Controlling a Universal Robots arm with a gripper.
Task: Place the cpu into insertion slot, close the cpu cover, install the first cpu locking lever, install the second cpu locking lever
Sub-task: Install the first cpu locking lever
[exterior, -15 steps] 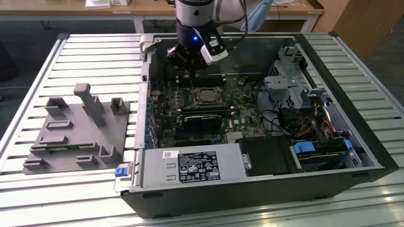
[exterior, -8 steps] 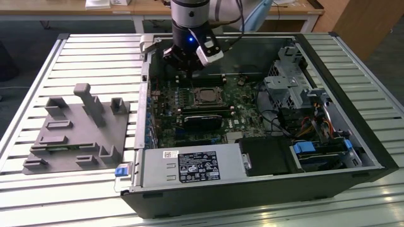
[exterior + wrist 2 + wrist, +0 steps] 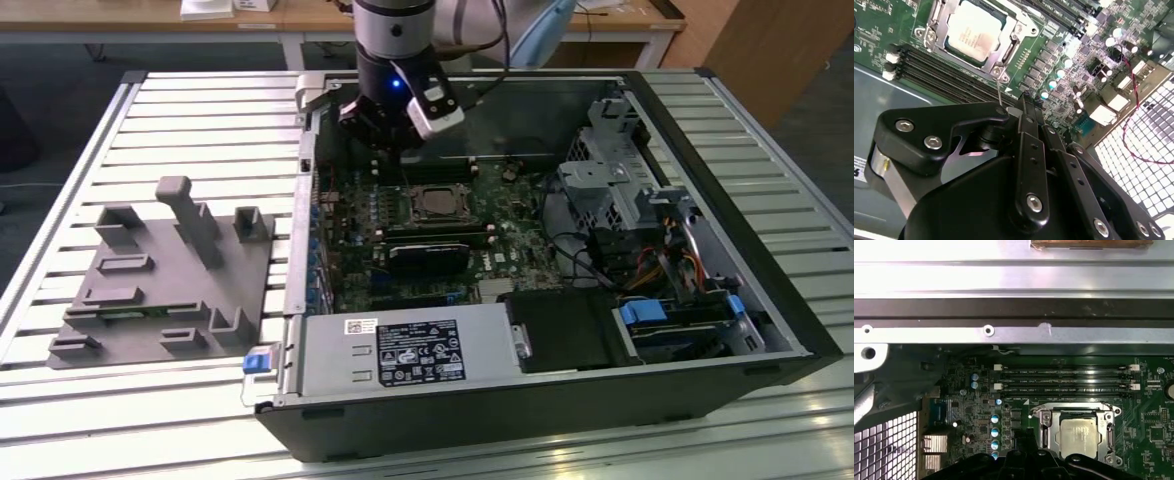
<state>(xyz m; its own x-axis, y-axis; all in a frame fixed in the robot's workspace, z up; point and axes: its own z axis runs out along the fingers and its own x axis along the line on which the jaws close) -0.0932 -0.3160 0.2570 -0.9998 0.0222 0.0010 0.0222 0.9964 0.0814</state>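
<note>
Within the open black metal computer case, above the green motherboard, the black gripper hangs near the square black-and-silver insertion slot; it is shut on nothing. The thin silver cpu cover lies closed over the flat silver-grey cpu, which is seated top-up and is square, with no long axis. Judge the first-lever step in hand: the thin wire lever stands raised and calls for swinging down.
</note>
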